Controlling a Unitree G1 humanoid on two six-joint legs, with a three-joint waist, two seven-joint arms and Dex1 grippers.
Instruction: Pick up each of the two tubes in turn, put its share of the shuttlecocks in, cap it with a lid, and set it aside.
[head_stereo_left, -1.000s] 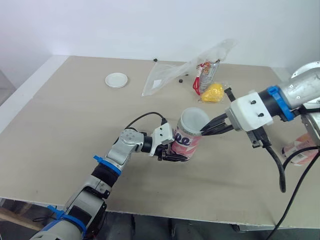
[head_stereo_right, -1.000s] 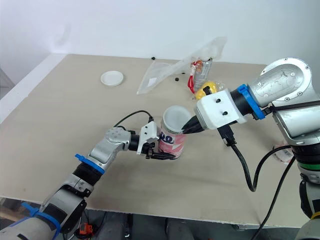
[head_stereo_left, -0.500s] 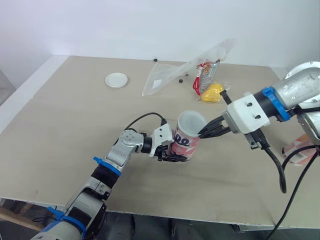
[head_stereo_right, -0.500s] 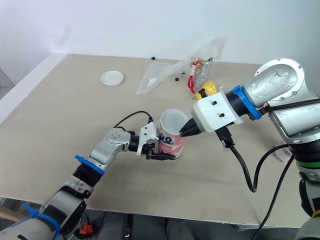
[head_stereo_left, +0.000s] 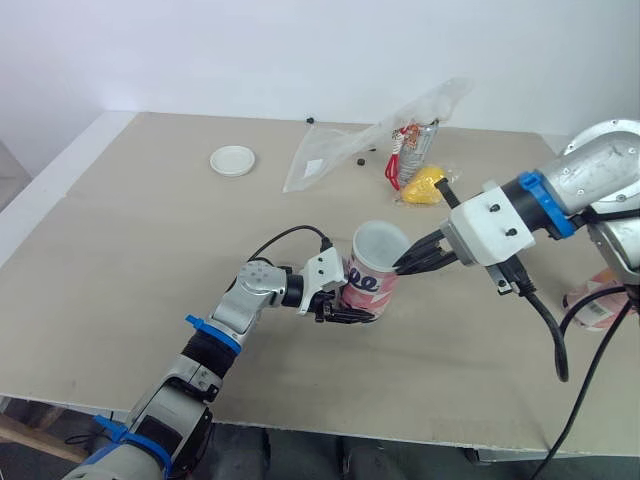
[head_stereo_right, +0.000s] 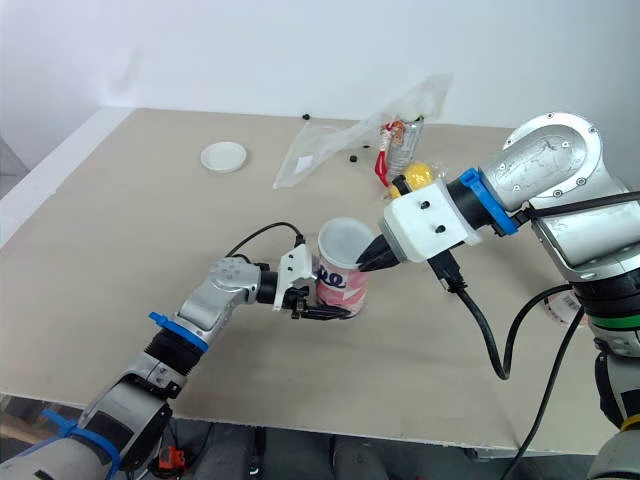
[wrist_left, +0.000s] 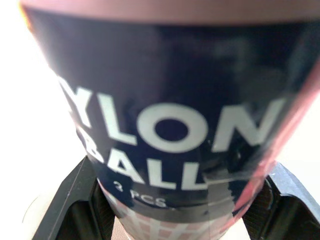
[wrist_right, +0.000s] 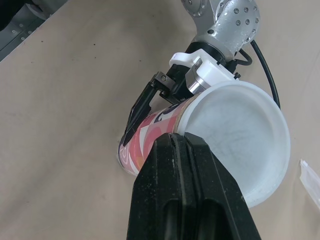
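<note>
My right hand (head_stereo_left: 403, 267) has both fingers squeezed together, tips pushed up against the near rim of the white lid (wrist_right: 240, 135). I can't tell if a sliver of rim is pinched between them or if they're just pressing on it.

The lid sits across the mouth of the pink tube (head_stereo_left: 370, 285). The tube leans toward my right, with its bottom on the counter (head_stereo_left: 140, 260). My left hand (head_stereo_left: 352, 303) has it by the lower end, one finger on each side of the label, clamped snug.

So I'd say I'm on the capping step for this tube: lid on, but maybe not fully seated.

Next move as I see it:
- push the rim down evenly while the left hand braces the tube so it doesn't skid
- check the lid sits flush all the way round
- back the right hand off and set the tube aside

Further out:
- a spare lid (head_stereo_left: 233, 160) lies well apart at the far left of the counter
- a clear plastic bag (head_stereo_left: 370, 140) is at the far side, with something yellow (head_stereo_left: 424, 186) just beside it
- the other tube (head_stereo_left: 597, 305) lies over by my right arm, probably next in line
</note>
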